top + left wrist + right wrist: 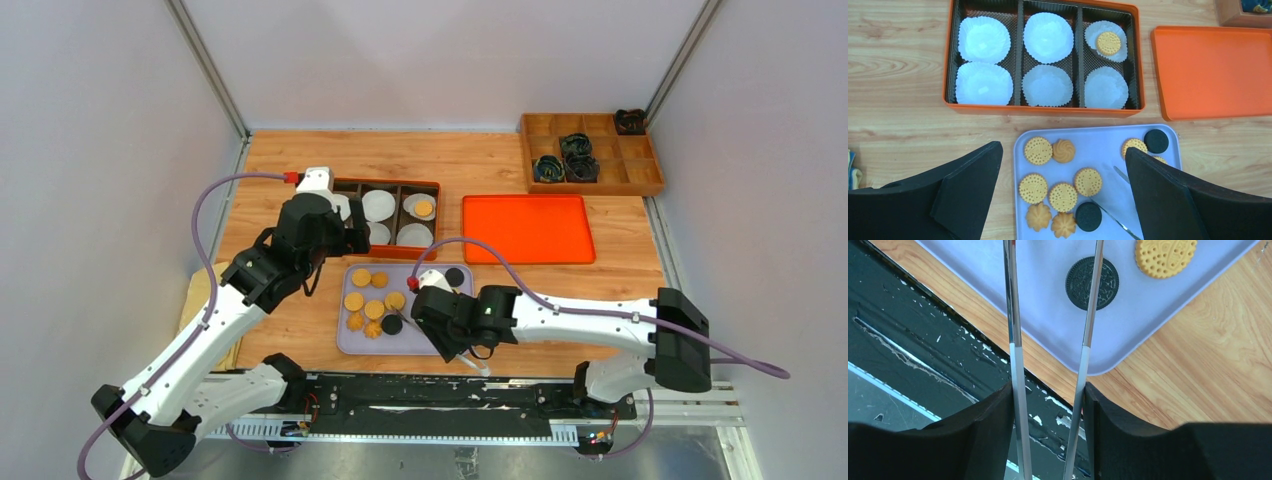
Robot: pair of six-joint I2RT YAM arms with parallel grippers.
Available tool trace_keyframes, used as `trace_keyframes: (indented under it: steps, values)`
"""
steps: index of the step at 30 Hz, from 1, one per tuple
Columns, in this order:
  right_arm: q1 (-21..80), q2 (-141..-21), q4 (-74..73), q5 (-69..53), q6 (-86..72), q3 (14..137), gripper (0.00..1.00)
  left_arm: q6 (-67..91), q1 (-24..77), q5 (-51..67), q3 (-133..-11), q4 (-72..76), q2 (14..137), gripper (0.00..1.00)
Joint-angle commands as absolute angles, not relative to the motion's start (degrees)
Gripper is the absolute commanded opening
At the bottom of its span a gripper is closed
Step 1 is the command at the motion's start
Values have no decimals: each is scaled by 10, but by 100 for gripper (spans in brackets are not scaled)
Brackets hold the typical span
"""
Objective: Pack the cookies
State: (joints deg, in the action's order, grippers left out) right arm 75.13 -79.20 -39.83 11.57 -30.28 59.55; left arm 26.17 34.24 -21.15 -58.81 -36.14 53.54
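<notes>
Gripping metal tongs (pixel 1013 340) in right gripper (pixel 1048 392) above cookies (pixel 1063 196) on lilac tray (pixel 1098 145); left gripper (pixel 1063 150) spread wide, empty.

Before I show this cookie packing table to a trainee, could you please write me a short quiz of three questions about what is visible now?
1. True or false: every white pleated paper cup in the orange compartment box holds a cookie.
2. What does the right gripper grip? A) thin metal tongs B) a wooden spoon C) nothing
3. How many black round cookies lie on the flat lavender plastic tray?

Key:
1. False. Only one cup holds a golden round cookie.
2. A.
3. Three.
</notes>
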Motion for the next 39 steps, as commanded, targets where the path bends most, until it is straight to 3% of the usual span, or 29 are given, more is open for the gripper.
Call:
trace_keyframes:
  steps: [1,11,17,19,28,36,39]
  values:
    - [759,-818,-387,122,-298,629,53,262,340,-214,-584,-363,520,100]
    - [758,-869,-377,126,-277,659,50,260,340,-217,-580,-364,515,100]
    - [757,-879,-382,123,-273,677,11,259,340,-218,-579,-367,513,100]
    - [756,-872,-392,134,-273,686,6,259,340,-219,-582,-369,509,100]
    - [748,-822,-429,224,-218,767,5,251,340,-252,-621,-388,500,100]
    - [681,-870,-413,206,-167,840,5,239,339,-285,-676,-411,494,100]
    - [675,-883,-414,195,-165,852,14,236,339,-286,-680,-418,493,100]
